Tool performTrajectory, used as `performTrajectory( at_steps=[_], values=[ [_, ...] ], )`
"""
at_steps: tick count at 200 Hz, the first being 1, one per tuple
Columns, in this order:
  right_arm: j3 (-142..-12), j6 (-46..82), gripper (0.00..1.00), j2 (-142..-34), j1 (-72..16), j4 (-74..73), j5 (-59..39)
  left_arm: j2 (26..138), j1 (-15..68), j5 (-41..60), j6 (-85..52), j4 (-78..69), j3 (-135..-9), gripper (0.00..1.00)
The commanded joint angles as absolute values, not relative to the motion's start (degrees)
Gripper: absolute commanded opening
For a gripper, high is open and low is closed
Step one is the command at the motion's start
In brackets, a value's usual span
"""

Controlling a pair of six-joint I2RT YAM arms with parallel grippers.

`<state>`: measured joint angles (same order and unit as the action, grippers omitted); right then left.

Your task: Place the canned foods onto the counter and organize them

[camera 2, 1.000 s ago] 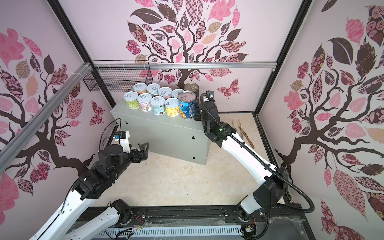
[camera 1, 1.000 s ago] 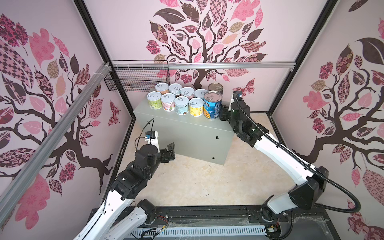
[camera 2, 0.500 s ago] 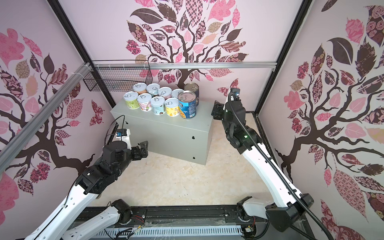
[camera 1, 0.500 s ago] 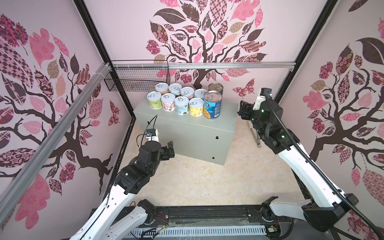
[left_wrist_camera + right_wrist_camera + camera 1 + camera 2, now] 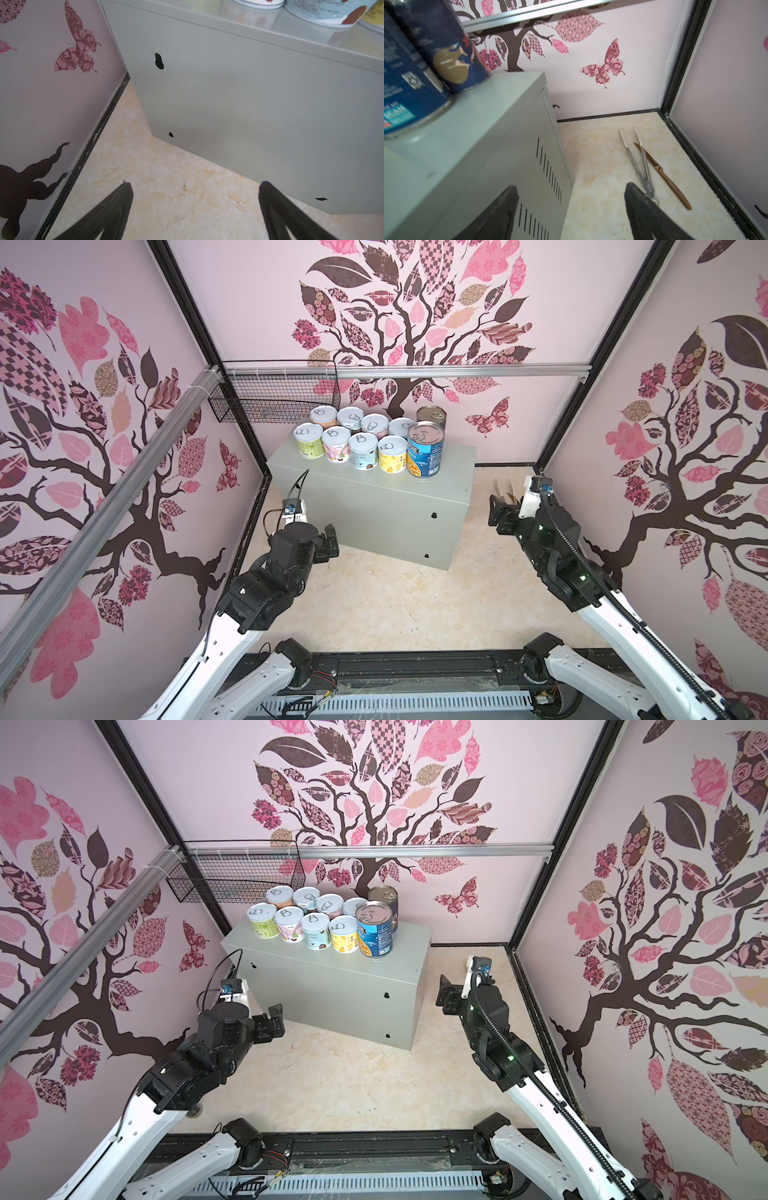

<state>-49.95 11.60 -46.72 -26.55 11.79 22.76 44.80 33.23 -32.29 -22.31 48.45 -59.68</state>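
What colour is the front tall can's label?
Blue; the can shows best in a top view.

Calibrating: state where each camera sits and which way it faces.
Both top views: high up front, looking down on the large grey metal box, pale-lidded cans, left arm, right arm.
Left wrist: facing the box's knobbed side; open left gripper shows.
Right wrist: facing the box's vented end; open right gripper shows.
All share the box.

Looks like a robot lab test booth dressed up homey: tree-decal wall panels (image 5: 561,323) in a black frame (image 5: 181,302), aluminium rail (image 5: 457,371), robot arms (image 5: 257,597) bolted to a base track (image 5: 415,668).
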Motion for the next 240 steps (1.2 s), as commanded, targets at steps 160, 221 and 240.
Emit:
performTrajectory(
  at_steps=[160, 221, 240],
  values=[
    [-13.72, 2.0, 1.0, -49.68, -26.32, -35.12, 42.85, 66.09, 7.85, -39.66, -15.76, 5.23, -33.29, 0.98],
    [-14.49, 0.2, 1.0, -68.58, -19.33, -54.98, 43.4, 86.53, 5.18, -37.43, -12.69, -11.29, -38.99, 0.98],
    [-14.49, 1.16, 1.0, -73.54, -15.97, -58.98, 42.63, 88.61, 4.18, -36.07, -12.85, -15.84, -38.27, 0.98]
  ],
)
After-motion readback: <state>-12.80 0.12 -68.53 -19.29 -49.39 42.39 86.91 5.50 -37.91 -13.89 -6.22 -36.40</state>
